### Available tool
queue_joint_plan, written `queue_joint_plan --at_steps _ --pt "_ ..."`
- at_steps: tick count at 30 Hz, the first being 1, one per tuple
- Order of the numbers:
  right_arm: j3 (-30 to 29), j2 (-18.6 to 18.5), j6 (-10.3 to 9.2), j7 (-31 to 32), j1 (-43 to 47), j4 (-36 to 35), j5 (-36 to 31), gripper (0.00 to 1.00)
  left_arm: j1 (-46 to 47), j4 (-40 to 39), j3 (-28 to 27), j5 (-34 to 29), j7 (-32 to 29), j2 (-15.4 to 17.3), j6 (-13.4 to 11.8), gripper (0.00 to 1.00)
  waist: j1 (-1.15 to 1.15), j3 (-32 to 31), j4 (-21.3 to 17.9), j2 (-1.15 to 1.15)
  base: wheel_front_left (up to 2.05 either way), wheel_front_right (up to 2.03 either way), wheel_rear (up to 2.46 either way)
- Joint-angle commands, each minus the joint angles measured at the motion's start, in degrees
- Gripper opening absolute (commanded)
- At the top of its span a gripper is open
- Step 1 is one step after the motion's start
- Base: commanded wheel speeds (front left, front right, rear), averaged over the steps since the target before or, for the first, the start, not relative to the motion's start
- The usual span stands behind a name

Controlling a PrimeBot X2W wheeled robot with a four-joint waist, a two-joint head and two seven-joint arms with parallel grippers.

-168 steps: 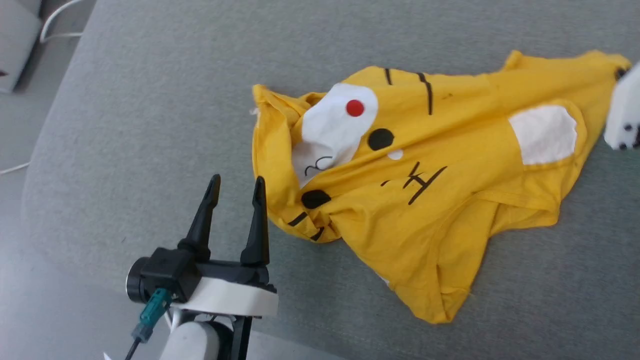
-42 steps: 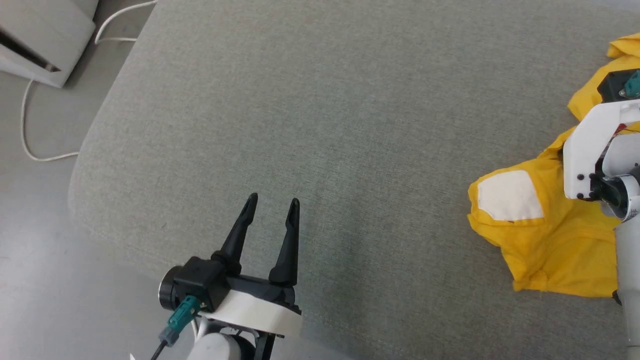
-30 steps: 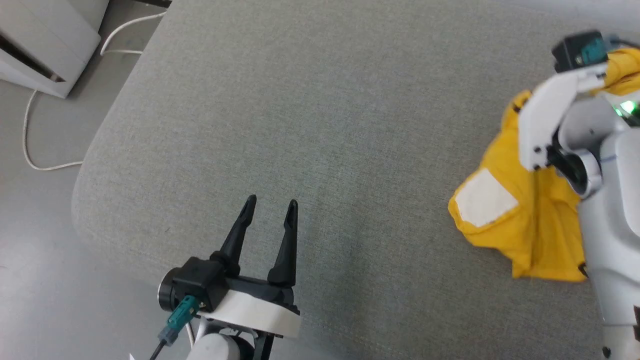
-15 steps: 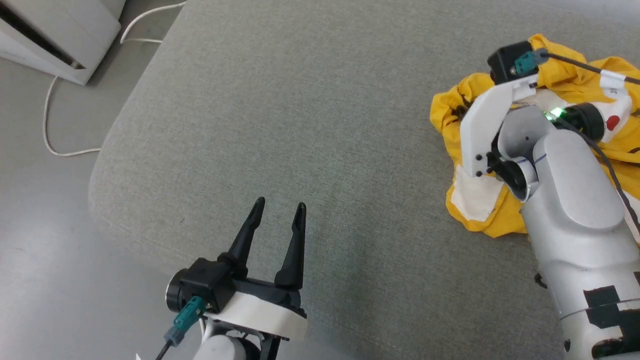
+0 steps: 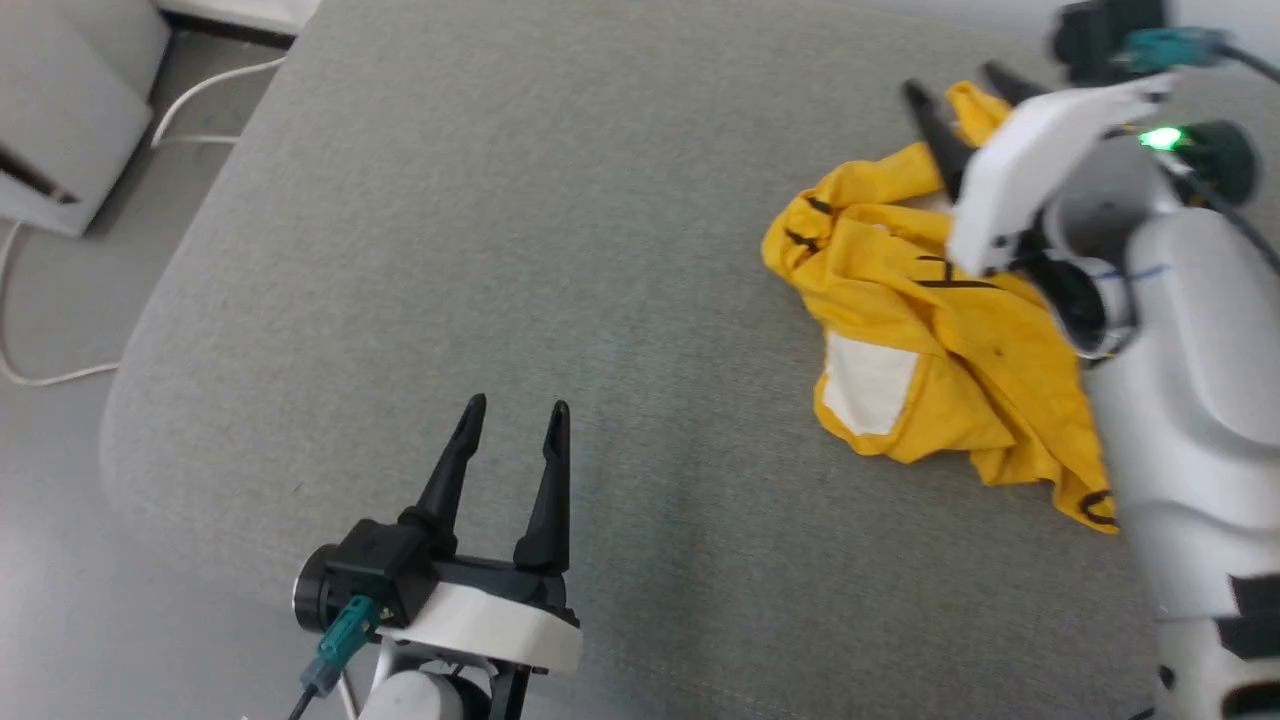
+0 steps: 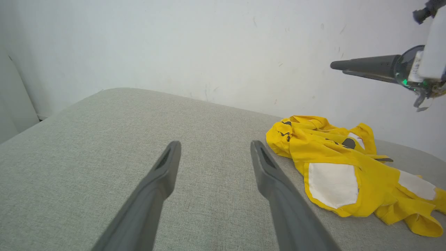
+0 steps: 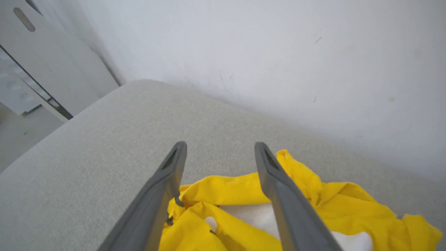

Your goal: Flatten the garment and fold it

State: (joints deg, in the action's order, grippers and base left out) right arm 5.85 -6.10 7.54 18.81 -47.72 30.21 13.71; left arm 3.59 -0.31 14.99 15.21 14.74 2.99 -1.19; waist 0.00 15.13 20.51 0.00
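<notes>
Head view: we note the crumpled bright yellow cotton T-shirt (image 5: pixel 930 340) lying on the grey fabric cushion (image 5: pixel 500 250), right of centre. The left gripper (image 5: pixel 517 405) is spread and well apart from it.
Left wrist view: the right gripper (image 6: pixel 336 65) hangs above the T-shirt, clear of it.
Right wrist view: its fingers (image 7: pixel 174 164) are apart, holding nothing.

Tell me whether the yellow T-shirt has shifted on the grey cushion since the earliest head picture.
Yes. The garment now lies bunched farther right from the cushion's rounded left edge, below the open right gripper.
</notes>
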Motion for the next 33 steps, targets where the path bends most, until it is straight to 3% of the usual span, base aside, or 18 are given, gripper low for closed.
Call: queue_joint_plan --at_steps 1,5,11,17,24,27,33 --pt "-1.4 -1.3 -0.05 -0.9 2.8 -2.8 0.2 1.0 -0.7 -0.2 -0.6 -0.8 0.3 -0.1 0.1 1.0 0.0 -2.0 -3.3 0.0 0.0 0.0 0.0" --pt "-6.6 -2.4 -0.05 -2.3 10.9 -13.9 -1.1 1.0 -1.6 -0.4 -2.2 -1.8 0.3 -0.1 0.6 1.0 0.0 -3.4 -6.2 0.0 0.0 0.0 0.0" --pt "-17.0 0.9 -0.05 -3.0 26.3 -32.7 -4.5 1.0 -3.1 -1.3 -4.2 -2.6 0.3 -0.1 1.1 1.0 0.0 -4.7 -9.8 0.0 0.0 0.0 0.0" --pt "-22.5 3.1 -0.05 -10.8 40.9 -44.3 -8.4 1.0 -4.9 -3.1 -6.3 -2.8 0.3 -0.1 1.4 1.0 0.0 -5.0 -12.9 0.0 0.0 0.0 0.0" --pt "-24.5 3.2 -0.05 -23.5 52.2 -41.1 -3.8 1.0 -8.1 -4.8 -7.8 -2.7 0.3 -0.1 1.1 1.0 0.0 -5.9 -15.5 0.0 0.0 0.0 0.0" --pt "-23.5 3.2 -0.05 -29.3 55.7 -36.3 -1.0 1.0 -10.4 -4.4 -8.3 -2.5 0.3 -0.1 0.9 1.0 0.0 -6.9 -16.6 0.0 0.0 0.0 0.0" --pt "-20.0 3.2 -0.05 -33.1 58.0 -29.7 1.7 1.0 -12.6 -3.5 -8.7 -2.5 0.3 -0.1 0.7 1.0 0.0 -8.6 -17.6 0.0 0.0 0.0 0.0"
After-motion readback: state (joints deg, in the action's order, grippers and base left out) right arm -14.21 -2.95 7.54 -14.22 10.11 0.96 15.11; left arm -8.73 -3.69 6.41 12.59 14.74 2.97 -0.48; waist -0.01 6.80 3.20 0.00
